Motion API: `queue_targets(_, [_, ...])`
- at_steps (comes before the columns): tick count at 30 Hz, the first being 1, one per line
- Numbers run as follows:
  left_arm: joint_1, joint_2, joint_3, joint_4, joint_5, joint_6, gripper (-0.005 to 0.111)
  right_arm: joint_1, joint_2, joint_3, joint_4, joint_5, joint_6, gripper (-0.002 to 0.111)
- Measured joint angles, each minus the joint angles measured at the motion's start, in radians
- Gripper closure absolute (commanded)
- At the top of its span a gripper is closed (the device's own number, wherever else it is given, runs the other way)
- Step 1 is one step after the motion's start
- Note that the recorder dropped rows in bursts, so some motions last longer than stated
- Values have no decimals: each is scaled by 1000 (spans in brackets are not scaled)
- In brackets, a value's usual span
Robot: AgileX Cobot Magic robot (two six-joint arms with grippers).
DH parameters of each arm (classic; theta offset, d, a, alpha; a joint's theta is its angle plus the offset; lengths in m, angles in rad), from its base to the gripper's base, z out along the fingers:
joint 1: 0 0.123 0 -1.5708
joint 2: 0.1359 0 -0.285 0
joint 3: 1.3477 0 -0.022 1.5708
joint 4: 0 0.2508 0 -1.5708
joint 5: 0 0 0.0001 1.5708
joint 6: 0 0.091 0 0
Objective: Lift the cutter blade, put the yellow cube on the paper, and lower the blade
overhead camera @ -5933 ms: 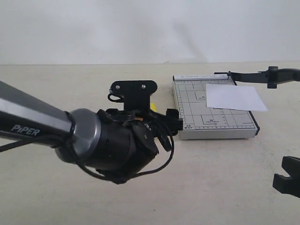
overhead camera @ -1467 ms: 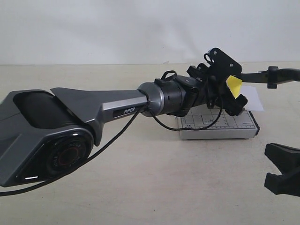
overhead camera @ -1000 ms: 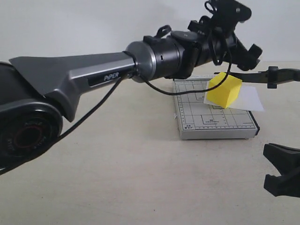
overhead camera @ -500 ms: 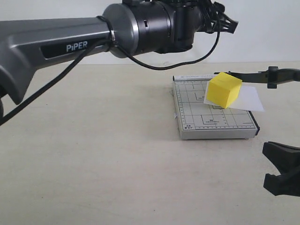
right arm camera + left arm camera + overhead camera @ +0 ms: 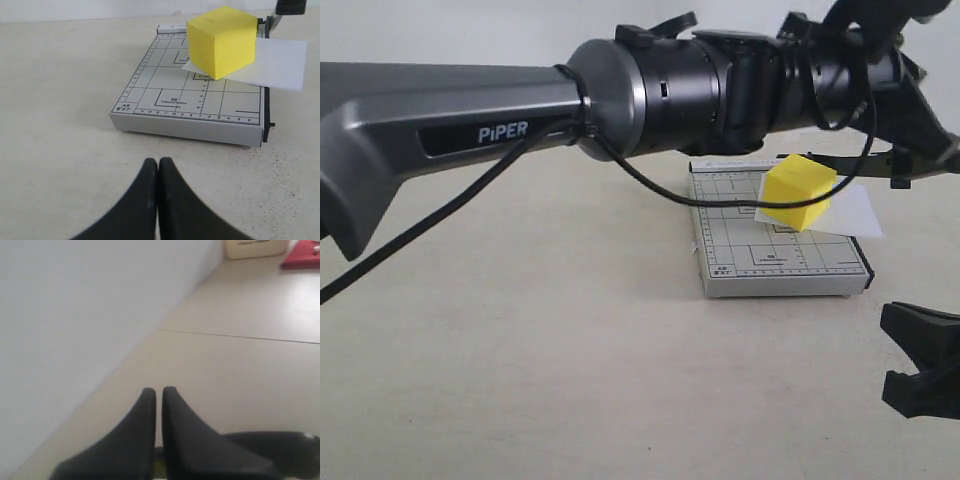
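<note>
The yellow cube [image 5: 798, 192] [image 5: 222, 40] rests tilted on the white paper [image 5: 855, 213] [image 5: 280, 62], which lies on the grey gridded trimmer [image 5: 760, 255] [image 5: 165, 85]. The cutter blade [image 5: 898, 176] [image 5: 290, 7] stands raised at the trimmer's far right, partly hidden behind my left arm. My left gripper [image 5: 930, 125] [image 5: 158, 390] hangs above the blade's handle end, its fingers together with only a hairline gap and nothing between them. A rounded black bar [image 5: 280, 442] shows just beside the fingers. My right gripper [image 5: 920, 372] [image 5: 158, 161] is shut and empty, low in front of the trimmer.
The long grey left arm [image 5: 520, 110] spans the exterior view above the table and crosses over the trimmer. A white wall [image 5: 75, 315] backs the table. In the left wrist view a red object [image 5: 306, 255] and a beige box [image 5: 250, 247] lie far off.
The left gripper carried the cube to the paper, let it go and rose. In the last half second it dropped and reached right, over the raised blade. The right gripper stayed put.
</note>
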Motion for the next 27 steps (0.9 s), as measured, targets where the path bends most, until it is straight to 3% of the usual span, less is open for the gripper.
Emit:
queue_targets(3, [-2,-10,90,0,103,-69,102,0,0,0,0,0,-4,109])
queue_targets(6, [-4,-41,234,3,98,-184,102,0,0,0,0,2,-9,109])
queue_targets(13, [-1,-198,570,33,-366,-627,102,0,0,0,0,2,-11,109])
queue_targets(21, [4,-473,1000,276,-851,-1480,102,0,0,0,-11,2,-14,109])
queue_targets(23, [6,-559,1114,386,-958,-1504,102,0,0,0,-15,2,-14,109])
queue_targets(27, [-15,-821,1246,491,-1077,-1202,102,0,0,0,-17,2,-14,109])
